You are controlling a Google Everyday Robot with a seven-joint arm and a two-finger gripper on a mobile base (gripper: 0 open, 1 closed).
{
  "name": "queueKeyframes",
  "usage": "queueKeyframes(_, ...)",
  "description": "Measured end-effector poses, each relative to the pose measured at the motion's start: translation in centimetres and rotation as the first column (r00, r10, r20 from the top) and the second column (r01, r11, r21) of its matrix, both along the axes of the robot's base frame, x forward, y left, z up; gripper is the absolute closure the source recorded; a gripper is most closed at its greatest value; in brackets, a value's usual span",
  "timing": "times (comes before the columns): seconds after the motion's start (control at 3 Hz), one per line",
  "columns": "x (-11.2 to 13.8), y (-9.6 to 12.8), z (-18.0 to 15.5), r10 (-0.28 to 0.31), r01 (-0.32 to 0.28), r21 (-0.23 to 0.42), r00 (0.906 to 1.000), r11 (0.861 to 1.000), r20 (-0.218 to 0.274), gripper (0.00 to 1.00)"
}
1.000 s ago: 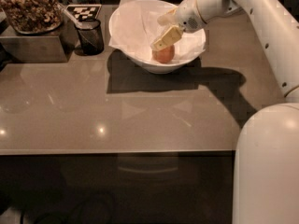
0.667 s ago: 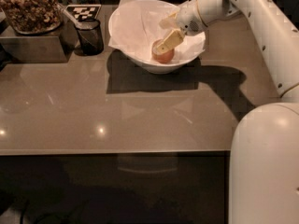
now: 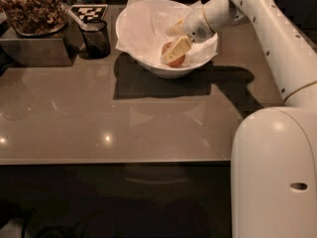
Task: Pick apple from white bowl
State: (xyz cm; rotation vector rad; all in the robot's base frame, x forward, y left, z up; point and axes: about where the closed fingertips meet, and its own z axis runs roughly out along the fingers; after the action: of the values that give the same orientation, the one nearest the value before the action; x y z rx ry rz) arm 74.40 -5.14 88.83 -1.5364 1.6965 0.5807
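Observation:
The reddish-orange apple (image 3: 180, 61) lies in the white bowl (image 3: 128, 36), right of its middle, on the white paper lining. The bowl stands at the back of the grey-brown table (image 3: 124, 123). My gripper (image 3: 169, 45) reaches into the bowl from the right on the white arm. It is open. The near finger (image 3: 179, 47) lies across the front of the apple and hides much of it. The far finger (image 3: 174, 29) sits above and behind the apple, apart from it.
A small dark cup (image 3: 96, 37) with a utensil stands just left of the bowl. A tray of brown nuts (image 3: 29, 6) sits on a metal box (image 3: 29, 48) at the back left. My white base (image 3: 275, 172) fills the lower right.
The gripper has moved a little lower and left inside the bowl, closer around the apple. The apple and the bowl have not moved.

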Motion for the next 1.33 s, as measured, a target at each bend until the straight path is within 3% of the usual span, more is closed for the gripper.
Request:
queueKeyframes(0.67, 0.1, 0.5, -1.8, 0.023, -0.023, -0.003, 0.9992, 1.0, -0.032, 0.25)
queueKeyframes(1.33, -0.2, 0.8, -2.9, 0.043, -0.042, 0.005, 0.9983, 0.999, -0.041, 0.67)
